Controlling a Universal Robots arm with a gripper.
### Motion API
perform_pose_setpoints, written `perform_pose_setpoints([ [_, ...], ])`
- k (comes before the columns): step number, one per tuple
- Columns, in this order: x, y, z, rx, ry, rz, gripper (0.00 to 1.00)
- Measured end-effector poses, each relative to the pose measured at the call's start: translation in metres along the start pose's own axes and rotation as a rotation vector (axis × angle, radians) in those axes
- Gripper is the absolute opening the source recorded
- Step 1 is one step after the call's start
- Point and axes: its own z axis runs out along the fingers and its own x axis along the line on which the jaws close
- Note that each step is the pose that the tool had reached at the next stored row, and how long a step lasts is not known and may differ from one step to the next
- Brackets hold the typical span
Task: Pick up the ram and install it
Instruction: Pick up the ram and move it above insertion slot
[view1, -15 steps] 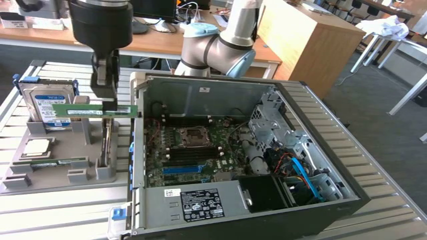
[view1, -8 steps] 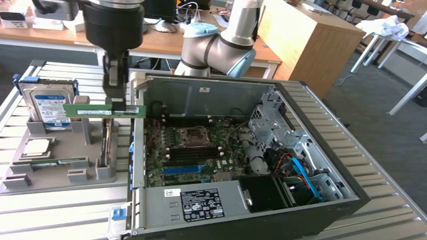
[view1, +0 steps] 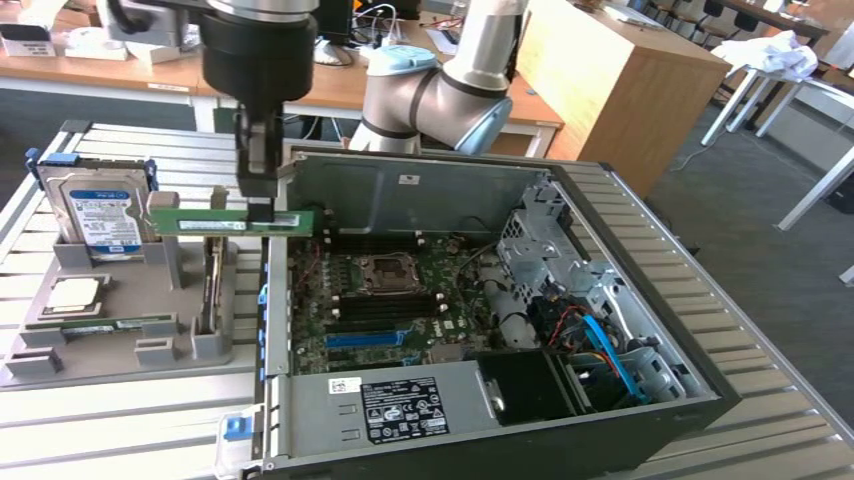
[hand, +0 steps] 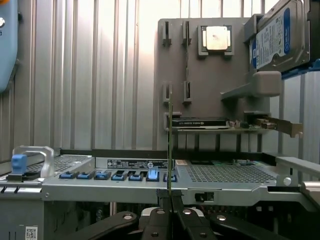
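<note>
Pincer (view1: 263, 212) clamped on the ram (view1: 200, 222); the stick hangs level above the open computer case's (view1: 694, 330) side wall, beside the grey holder (view1: 120, 300); in the wrist view the ram appears edge-on, its gripped portion hidden.

Claw (view1: 263, 210) clamped on ram (view1: 200, 223) (held level) over edge of open computer case (view1: 400, 190)

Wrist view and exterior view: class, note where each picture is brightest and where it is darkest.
Wrist view: glare washes out the slatted table; darkest around the gripper holding the ram. Exterior view: brightest on the slatted table at the left; darkest inside the computer case.
</note>
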Motion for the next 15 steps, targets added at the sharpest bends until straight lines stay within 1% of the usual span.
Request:
perform_pose_setpoints([
  [15,0.000,-0.0402,-0.0003,-0.0008,-0.0001,0.000,0.12],
])
